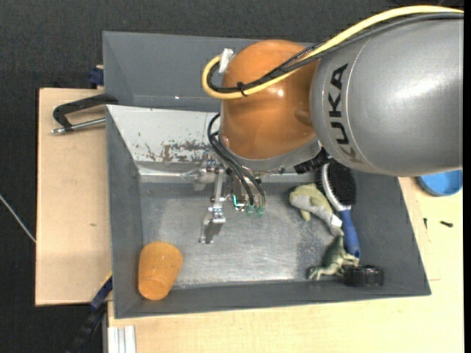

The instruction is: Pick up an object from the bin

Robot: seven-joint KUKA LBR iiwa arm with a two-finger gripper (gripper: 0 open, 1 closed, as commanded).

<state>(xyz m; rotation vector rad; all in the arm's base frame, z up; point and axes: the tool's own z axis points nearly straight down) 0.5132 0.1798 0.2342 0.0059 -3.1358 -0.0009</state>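
In the camera view, a grey metal bin (121,197) with sloping walls holds a few loose things. The big silver arm (397,87) comes in from the right side, and a yellow cable (353,31) runs along its top. At the end of the arm sits an orange rounded cover (265,101), above the back part of the bin.

Under this cover the thin metal jaws hang down over the bare floor, a little left of the middle of the bin. A small green board (254,208) is just beside them on the right. From this angle one cannot tell if the jaws are apart or together.

The thing nearest to the jaws is an orange plastic cup (158,269). It lies on its side in the front left corner, apart from the jaws.

On the right side of the bin lie a cream soft toy (313,201) and, touching it, a black round brush with a blue handle (349,230). Near the front right corner lie a dark green toy figure (331,259) and just beside it a small black piece (364,275).
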